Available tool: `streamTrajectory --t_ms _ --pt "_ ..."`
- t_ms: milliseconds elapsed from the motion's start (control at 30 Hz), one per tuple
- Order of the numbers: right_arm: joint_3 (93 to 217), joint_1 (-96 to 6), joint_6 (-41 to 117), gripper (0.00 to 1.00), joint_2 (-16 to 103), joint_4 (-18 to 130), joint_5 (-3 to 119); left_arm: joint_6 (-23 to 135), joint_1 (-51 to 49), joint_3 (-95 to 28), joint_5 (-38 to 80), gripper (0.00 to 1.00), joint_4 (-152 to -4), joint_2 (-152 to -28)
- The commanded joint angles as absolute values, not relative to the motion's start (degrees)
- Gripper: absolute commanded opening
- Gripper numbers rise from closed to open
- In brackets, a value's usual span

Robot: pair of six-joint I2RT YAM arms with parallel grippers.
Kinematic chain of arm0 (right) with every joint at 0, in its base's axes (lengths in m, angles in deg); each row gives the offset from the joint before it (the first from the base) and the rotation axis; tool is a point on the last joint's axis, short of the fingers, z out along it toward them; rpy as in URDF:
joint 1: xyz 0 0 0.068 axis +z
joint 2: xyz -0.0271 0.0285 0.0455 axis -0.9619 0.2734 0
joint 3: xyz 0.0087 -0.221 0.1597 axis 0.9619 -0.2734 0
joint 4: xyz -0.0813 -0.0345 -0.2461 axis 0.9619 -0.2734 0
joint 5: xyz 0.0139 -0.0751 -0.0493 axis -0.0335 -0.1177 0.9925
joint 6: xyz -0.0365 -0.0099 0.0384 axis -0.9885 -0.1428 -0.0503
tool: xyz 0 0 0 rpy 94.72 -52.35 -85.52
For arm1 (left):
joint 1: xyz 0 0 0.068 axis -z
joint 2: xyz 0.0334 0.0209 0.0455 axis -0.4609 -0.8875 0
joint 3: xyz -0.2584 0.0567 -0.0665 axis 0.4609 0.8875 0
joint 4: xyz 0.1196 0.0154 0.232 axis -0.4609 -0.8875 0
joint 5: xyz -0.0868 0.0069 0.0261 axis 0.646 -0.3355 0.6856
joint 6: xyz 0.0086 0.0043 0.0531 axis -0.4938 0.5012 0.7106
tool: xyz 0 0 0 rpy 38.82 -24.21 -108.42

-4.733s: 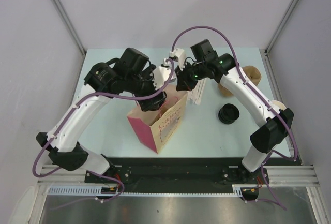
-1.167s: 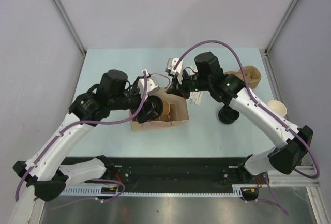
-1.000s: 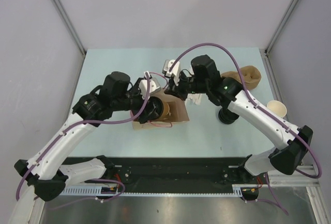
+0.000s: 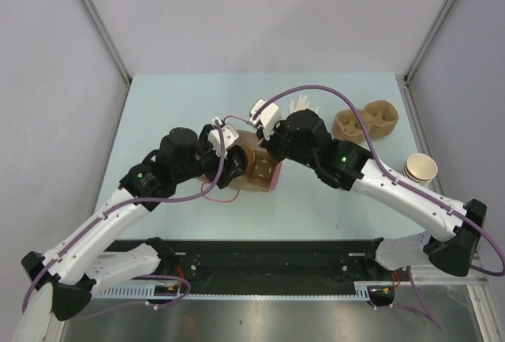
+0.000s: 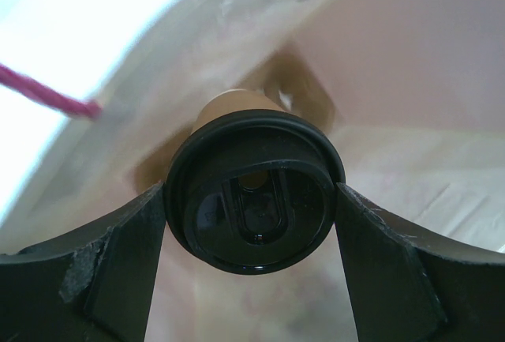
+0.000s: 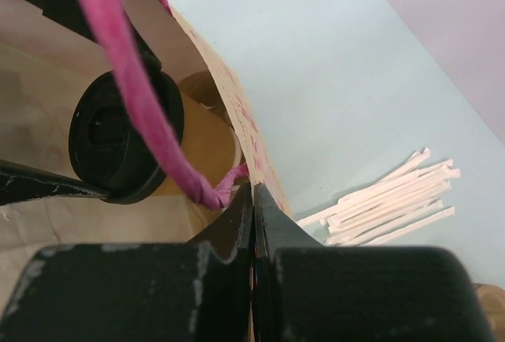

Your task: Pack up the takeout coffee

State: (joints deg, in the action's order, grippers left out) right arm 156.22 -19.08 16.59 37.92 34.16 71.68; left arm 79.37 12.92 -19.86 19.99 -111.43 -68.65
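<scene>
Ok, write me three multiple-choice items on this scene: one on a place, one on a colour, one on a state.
1. Where is the takeout coffee?
A. under the bag
B. inside the paper bag
C. outside the bag
2. What colour is the bag's cord handle?
A. pink
B. green
C. white
3. How is the right gripper?
A. wide open
B. shut on the coffee
C. shut on the bag's rim
1 B: bag walls surround the cup. 2 A: the cord shows pink. 3 C: its fingers meet on the rim.
</scene>
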Motion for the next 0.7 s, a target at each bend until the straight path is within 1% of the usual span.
streamTrajectory --t_ms 0,167,400,467,500,667 --pt "155.7 -18.5 18.0 0.00 34.4 38.3 74.9 79.4 13.1 -15.6 18.9 0.19 -105.1 -66.0" --pt "153.1 -18.3 19.2 0.00 32.7 40.1 74.2 83.3 13.8 -10.2 17.2 0.19 -102.4 -62.6" --pt "145.3 -17.9 19.9 0.00 27.6 44.4 73.4 92.1 16.6 -2.3 12.9 0.18 -99.9 -56.3" --pt "144.3 -17.0 19.1 0.00 26.5 44.8 73.3 94.4 17.4 -1.0 12.6 0.18 -99.1 -54.3" --pt "143.9 -16.7 19.0 0.00 26.2 44.9 73.2 95.1 18.3 -0.1 10.5 0.18 -98.9 -53.9" --pt "143.1 -14.6 16.8 0.00 26.0 46.5 72.9 98.4 19.8 0.1 7.7 0.17 -98.2 -53.1"
